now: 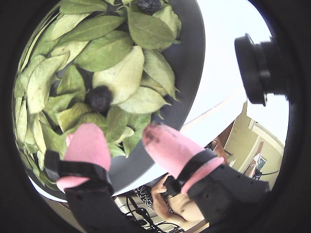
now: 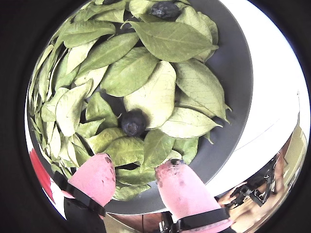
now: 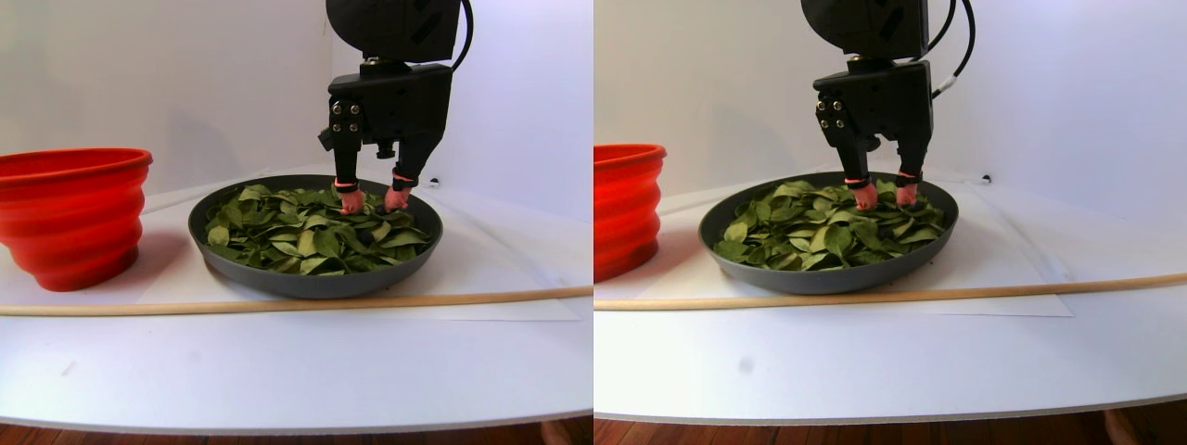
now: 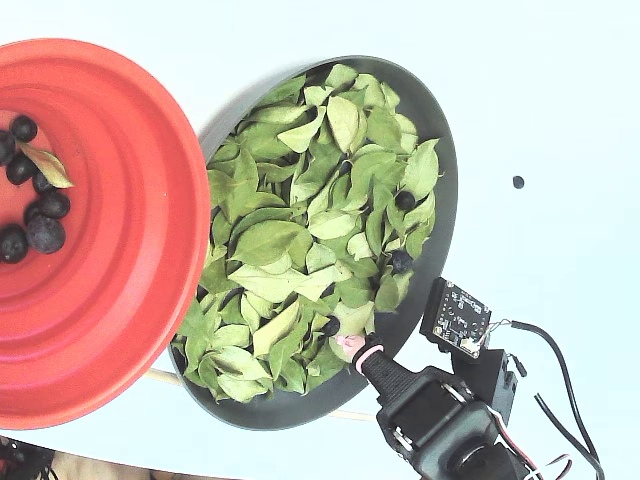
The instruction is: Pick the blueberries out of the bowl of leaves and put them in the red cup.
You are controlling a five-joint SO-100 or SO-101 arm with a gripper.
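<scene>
The dark grey bowl [image 4: 446, 150] is filled with green leaves [image 4: 270, 245]. Both wrist views show a blueberry [image 1: 99, 98] [image 2: 133, 122] lying among the leaves just ahead of the gap between my pink fingertips. My gripper [image 1: 124, 138] [image 2: 138, 172] [image 3: 373, 198] is open, tips down at the leaf surface near the bowl's edge, holding nothing. A second blueberry [image 2: 165, 8] sits farther off, and other blueberries [image 4: 405, 200] show in the fixed view. The red cup [image 4: 110, 300] [image 3: 74, 218] stands beside the bowl with several blueberries [image 4: 45, 232] and one leaf inside.
A thin wooden stick [image 3: 371, 301] lies across the white table in front of the bowl and cup. A white paper sheet [image 3: 501, 269] lies under the bowl. A tiny black speck [image 4: 518, 182] sits on the table. A second camera module [image 1: 257, 68] juts beside the gripper.
</scene>
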